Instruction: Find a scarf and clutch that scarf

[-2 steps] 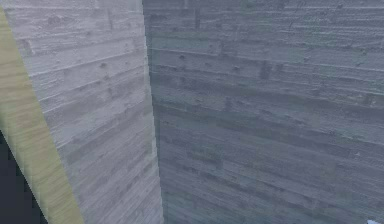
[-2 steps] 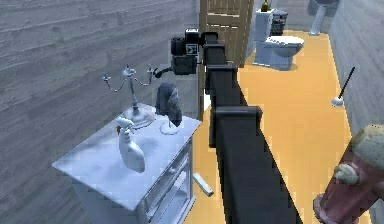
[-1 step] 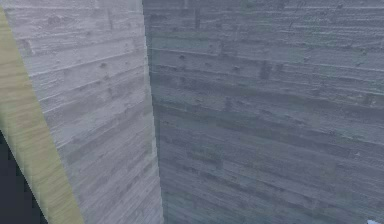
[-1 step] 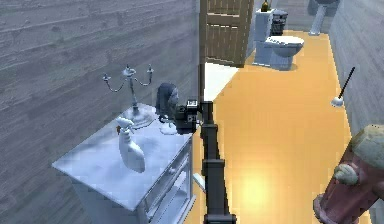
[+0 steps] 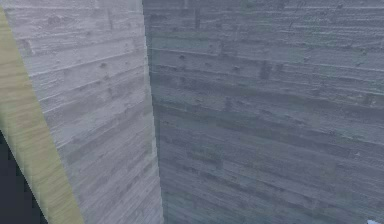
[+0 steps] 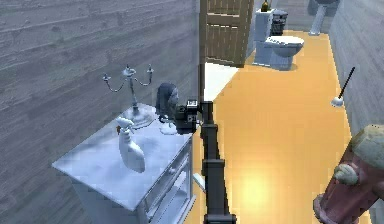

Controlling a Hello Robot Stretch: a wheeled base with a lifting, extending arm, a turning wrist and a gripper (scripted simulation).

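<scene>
In the arm side view, my arm (image 6: 212, 160) rises from the bottom edge as a dark bar. The gripper (image 6: 163, 106) is at its far end, at the back corner of a pale cabinet (image 6: 100, 172). A silver candelabra (image 6: 128, 84) on a round base stands on the cabinet top right by the gripper, and I cannot tell whether the gripper holds anything. Nearer the cabinet's front stands a white spray bottle (image 6: 130, 151).
Grey plank walls (image 5: 250, 110) meet in a corner close ahead, with a yellowish edge (image 5: 30, 130) at the forward view's left. In the arm side view, orange floor (image 6: 280, 130) runs to a wooden door (image 6: 226, 30), a toilet (image 6: 279, 48), a toilet brush (image 6: 343, 90) and a red hydrant-like object (image 6: 356, 178).
</scene>
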